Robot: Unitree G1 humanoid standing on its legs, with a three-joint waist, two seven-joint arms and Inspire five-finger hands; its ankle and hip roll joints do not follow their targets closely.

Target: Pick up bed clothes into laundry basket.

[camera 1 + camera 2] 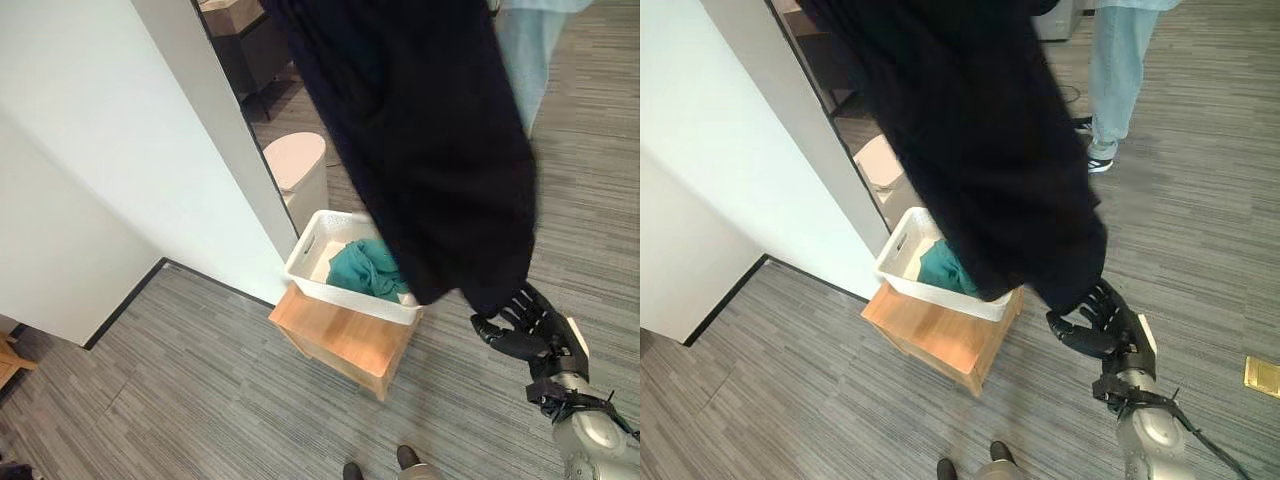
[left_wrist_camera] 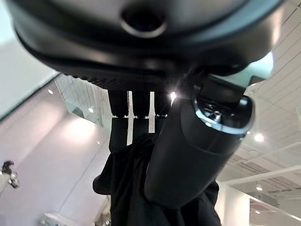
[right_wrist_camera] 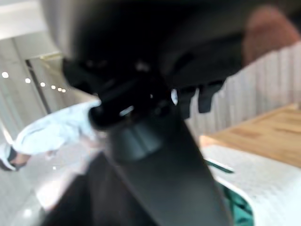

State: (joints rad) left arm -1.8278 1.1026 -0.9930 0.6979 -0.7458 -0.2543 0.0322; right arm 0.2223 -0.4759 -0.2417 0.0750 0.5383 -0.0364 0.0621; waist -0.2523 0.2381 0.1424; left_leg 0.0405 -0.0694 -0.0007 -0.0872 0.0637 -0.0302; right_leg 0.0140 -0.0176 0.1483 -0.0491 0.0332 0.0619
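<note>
Black cloth garment (image 1: 420, 130) hanging big above white plastic laundry basket (image 1: 310, 250) on low wooden bench (image 1: 340, 340), left hand (image 2: 188, 155) pinching its top, teal cloth (image 1: 365, 265) inside basket, right hand (image 1: 1095, 320) loosely curled near hem, no readable writing.

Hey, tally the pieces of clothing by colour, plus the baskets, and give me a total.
Black garment: 1
Teal garment: 1
White laundry basket: 1
Total: 3
</note>
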